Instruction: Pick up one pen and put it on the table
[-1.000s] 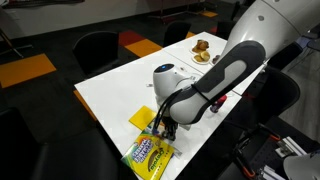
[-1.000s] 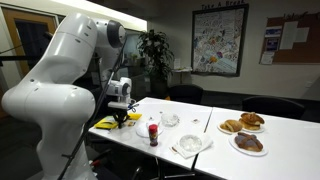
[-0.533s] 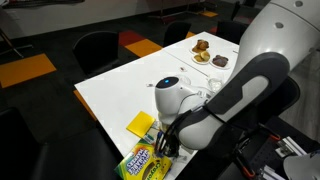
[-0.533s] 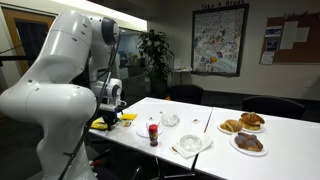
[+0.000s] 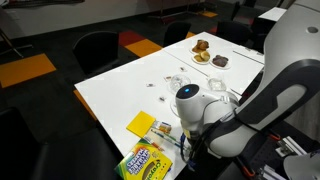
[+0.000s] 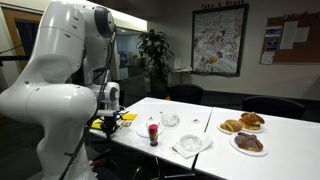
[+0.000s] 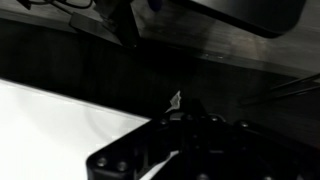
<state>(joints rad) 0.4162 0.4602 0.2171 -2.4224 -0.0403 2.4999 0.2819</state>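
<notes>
The white table [image 5: 115, 95] shows in both exterior views [image 6: 200, 128]. A yellow-and-green marker box [image 5: 148, 163] lies at its front corner beside a yellow pad [image 5: 140, 124]. I can make out some pens beside the pad. My gripper hangs at the table's end by the yellow things [image 6: 108, 120]; in an exterior view my white wrist [image 5: 195, 105] hides it. The wrist view is almost black: dark gripper parts [image 7: 190, 150] over a strip of white table [image 7: 50, 125]. The fingers are nearly closed and most likely hold something.
Two plates of food [image 5: 205, 52] stand at the far end, also seen here [image 6: 242, 125]. A red can [image 6: 153, 133], a glass bowl [image 6: 170, 120] and a white plate [image 6: 192, 145] stand mid-table. Dark chairs [image 5: 95, 48] surround the table.
My arm has swung away from above the marker box toward the table's end and edge; the wrist now covers the gripper in one exterior view. The box and pad have moved slightly.
</notes>
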